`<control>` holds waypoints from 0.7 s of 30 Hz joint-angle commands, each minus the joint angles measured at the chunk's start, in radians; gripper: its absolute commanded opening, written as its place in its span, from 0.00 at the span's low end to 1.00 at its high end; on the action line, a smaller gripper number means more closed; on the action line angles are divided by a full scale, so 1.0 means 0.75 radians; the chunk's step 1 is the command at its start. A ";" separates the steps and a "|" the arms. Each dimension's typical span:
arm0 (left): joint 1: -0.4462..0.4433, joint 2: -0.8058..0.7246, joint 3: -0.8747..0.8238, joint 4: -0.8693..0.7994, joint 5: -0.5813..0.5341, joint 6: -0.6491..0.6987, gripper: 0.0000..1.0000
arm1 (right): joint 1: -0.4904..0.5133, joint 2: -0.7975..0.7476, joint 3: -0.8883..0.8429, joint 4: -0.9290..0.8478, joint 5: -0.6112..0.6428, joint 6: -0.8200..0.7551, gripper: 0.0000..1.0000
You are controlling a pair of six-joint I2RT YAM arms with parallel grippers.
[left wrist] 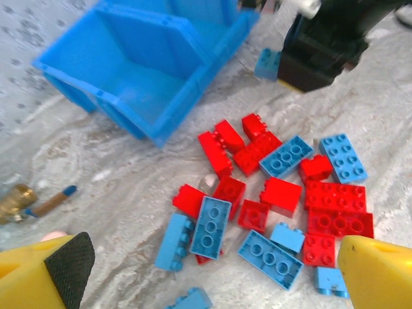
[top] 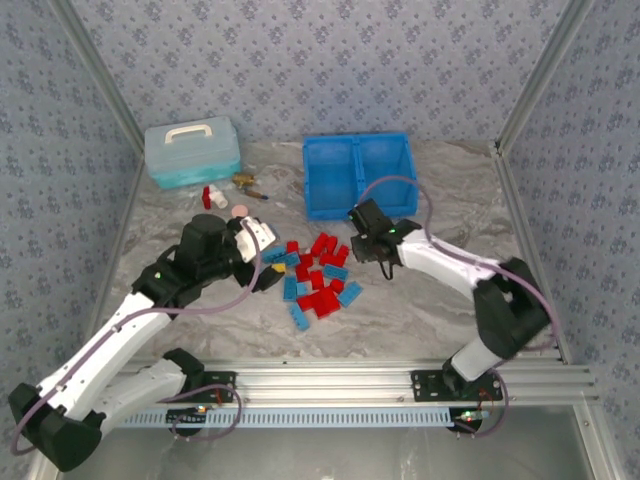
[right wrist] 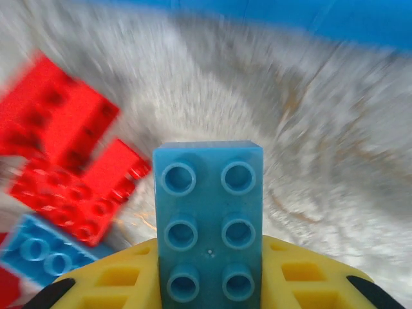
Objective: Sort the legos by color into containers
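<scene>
Pinching one light blue plastic lego brick [right wrist: 207, 219] in our right gripper [top: 368, 228] beside the pile of red and blue legos [top: 318, 275], left gripper [left wrist: 215, 270] spread wide, we find both bright blue bin compartments [top: 356, 209] empty; sorting looks barely begun.

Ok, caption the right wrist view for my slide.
Right pincer clamps a light blue brick, studs toward the camera; red bricks lie left on the marbled table, blue bin beyond.
</scene>
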 commanded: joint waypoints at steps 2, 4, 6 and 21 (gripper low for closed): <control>-0.007 -0.028 0.000 0.054 -0.082 0.028 0.99 | -0.039 -0.171 0.082 0.032 0.170 -0.010 0.31; -0.008 -0.001 0.044 -0.020 -0.089 0.040 0.99 | -0.105 -0.158 0.154 0.051 0.144 -0.023 0.31; -0.007 0.024 0.078 -0.073 -0.095 0.042 0.99 | -0.182 -0.090 0.262 0.076 0.091 -0.052 0.31; -0.008 -0.073 0.070 -0.046 0.165 -0.003 0.99 | -0.458 0.877 1.201 -0.124 -0.136 -0.122 0.31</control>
